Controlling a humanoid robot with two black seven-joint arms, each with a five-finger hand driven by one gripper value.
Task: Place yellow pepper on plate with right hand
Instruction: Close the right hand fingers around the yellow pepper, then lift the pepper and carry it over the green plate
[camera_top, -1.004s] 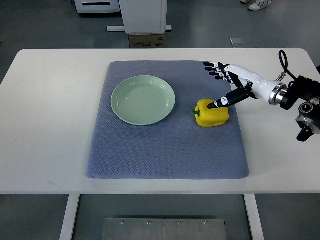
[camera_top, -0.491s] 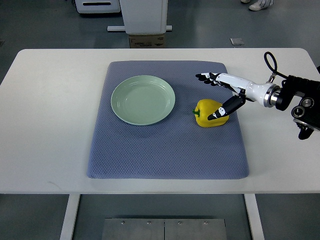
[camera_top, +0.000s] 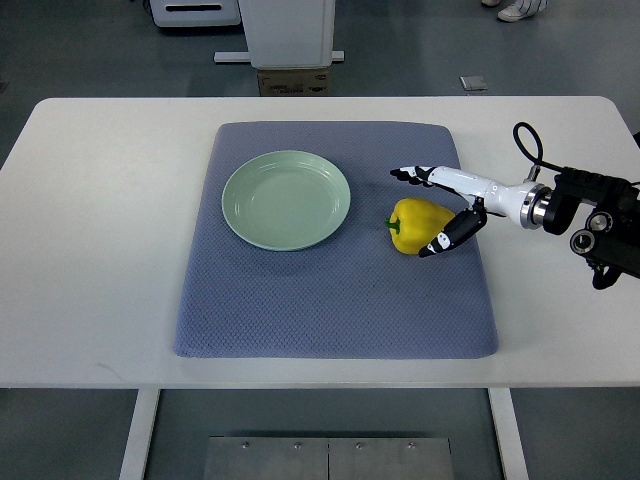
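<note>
Top view: white surface (camera_top: 100, 250) carrying a grey-blue textured mat (camera_top: 330, 300) laid square across its middle. On the mat, left of centre, a pale green plate (camera_top: 286, 199), round and upright, nothing on it. On the mat, right of the plate and apart from it, a yellow pepper (camera_top: 418, 226) lying with its green stem pointing toward the plate. Right hand (camera_top: 440, 205), white with black fingertips, enters on its arm from the right edge and sits at the pepper's right side; fingers (camera_top: 410, 175) spread apart, the upper ones reaching past the far side of the pepper, the thumb (camera_top: 440, 242) against its near right flank; no closed grasp visible. Pepper rests on the mat, not lifted. Beyond the surface, grey floor and a white machine base (camera_top: 290, 35).
</note>
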